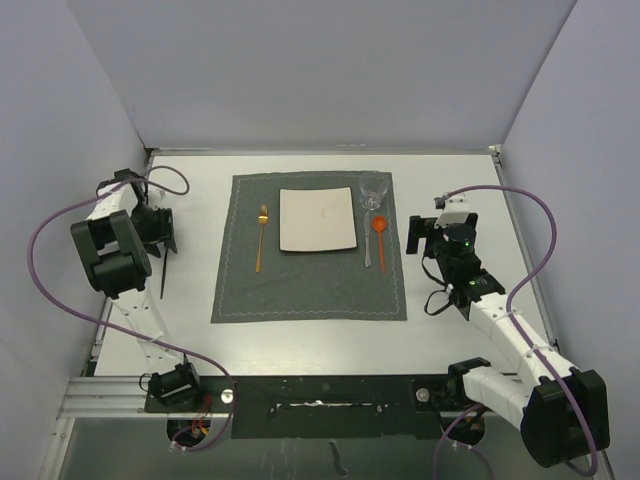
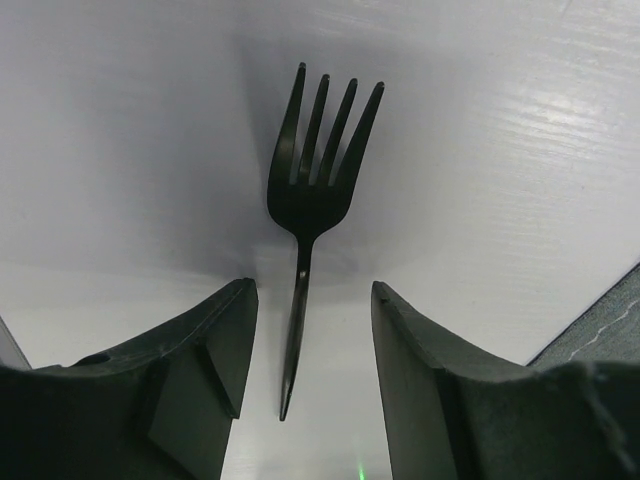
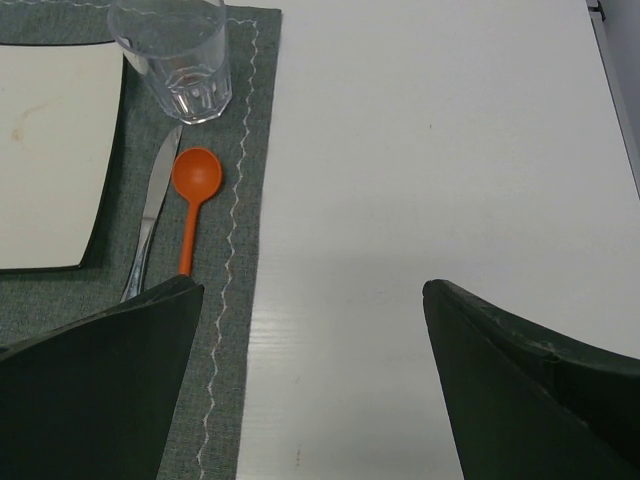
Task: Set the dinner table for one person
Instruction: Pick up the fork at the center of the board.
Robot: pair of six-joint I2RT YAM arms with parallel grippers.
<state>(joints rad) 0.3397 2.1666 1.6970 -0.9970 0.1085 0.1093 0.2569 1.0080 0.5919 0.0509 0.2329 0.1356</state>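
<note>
Five items lay set on the placemat [image 1: 300, 285] at the middle of the bench [image 1: 430, 170]: plate [image 1: 317, 220], gold fork [image 1: 261, 238] left of it, knife [image 1: 367, 250] and orange spoon [image 1: 380, 232] right of it, glass [image 1: 374, 192] at upper right. One black fork [image 2: 310, 190] lay off the mat, at frame left of the top view. My left pincer [image 2: 312, 290] stood spread astride its handle, gripping nothing; my right pincer [image 3: 310, 290] gaped empty over bare bench. I judged the setting nearly complete, that fork alone outstanding.
</note>
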